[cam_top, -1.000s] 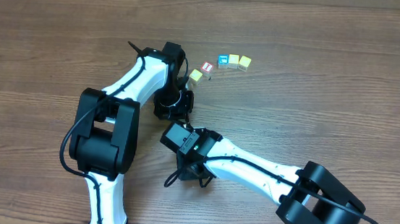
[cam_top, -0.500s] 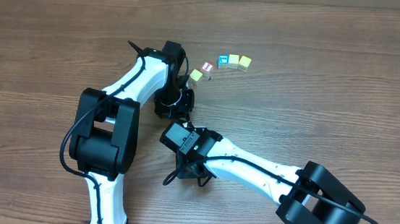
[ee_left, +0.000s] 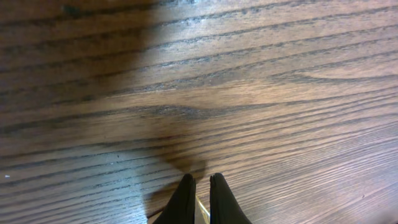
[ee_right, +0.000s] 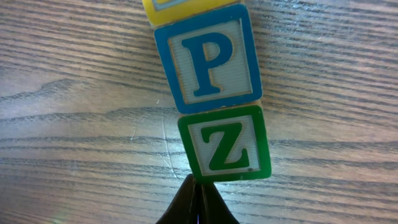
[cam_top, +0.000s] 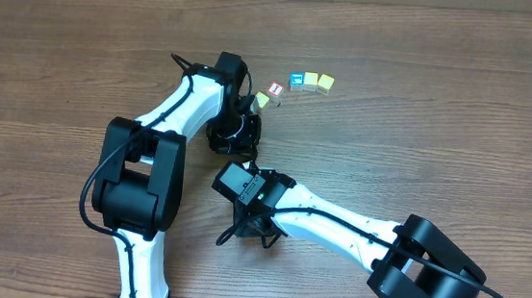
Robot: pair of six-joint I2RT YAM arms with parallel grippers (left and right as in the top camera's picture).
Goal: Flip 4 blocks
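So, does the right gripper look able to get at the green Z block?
Likely yes: the right gripper, shut, sits right at the green Z block, nothing between them.

left end effector (ee_left: 200,182) closed | right end effector (ee_right: 196,188) closed

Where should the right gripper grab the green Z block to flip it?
Probably its two free side faces, left and right in the wrist view, coming from above. The green Z block lies flat, letter up, far edge against the blue P block. The right gripper, shut at its near edge, must open first.
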